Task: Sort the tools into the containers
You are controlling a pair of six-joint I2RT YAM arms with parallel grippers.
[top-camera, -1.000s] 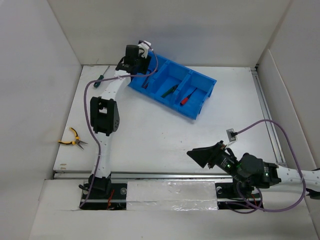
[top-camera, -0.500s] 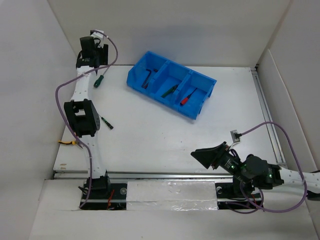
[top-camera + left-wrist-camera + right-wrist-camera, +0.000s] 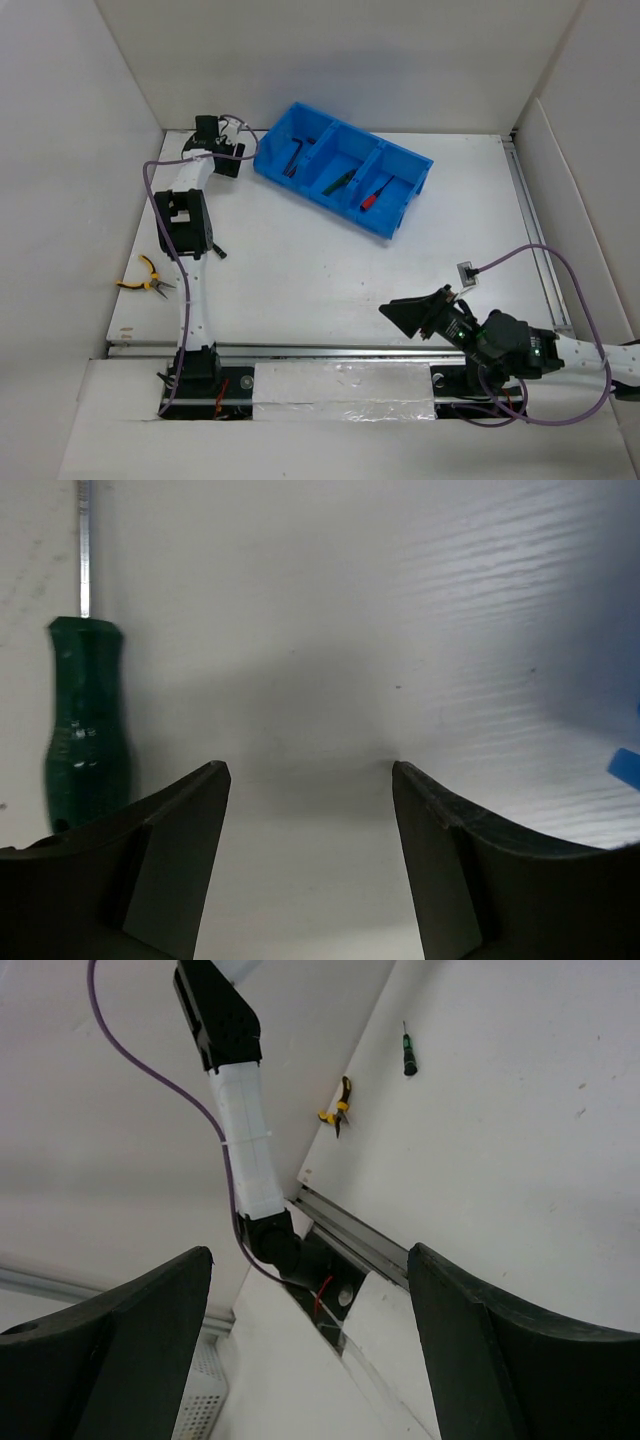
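I see my left pincer (image 3: 308, 772) spread empty beside a green screwdriver (image 3: 85, 725), apparently near the surface (image 3: 350, 630); right pincer (image 3: 310, 1255) likewise spread.

Bright blue rectangular plastic bin (image 3: 310, 188): smooth, slight sheen. Green plastic-handled screwdriver (image 3: 88, 730): glossy handle with pale scuffs, bare metal shaft. White table top (image 3: 400, 630): matt, faintly ribbed like corrugated board. Crinkled glossy film strip (image 3: 340, 392) on near edge.

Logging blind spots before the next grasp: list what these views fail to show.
Left wrist: green-handled screwdriver, shaft cut by top edge, butt behind a jaw.
Left wrist: blue plastic bin, only a sliver at right edge.
Top: green-handled tool in bin, too small to identify.
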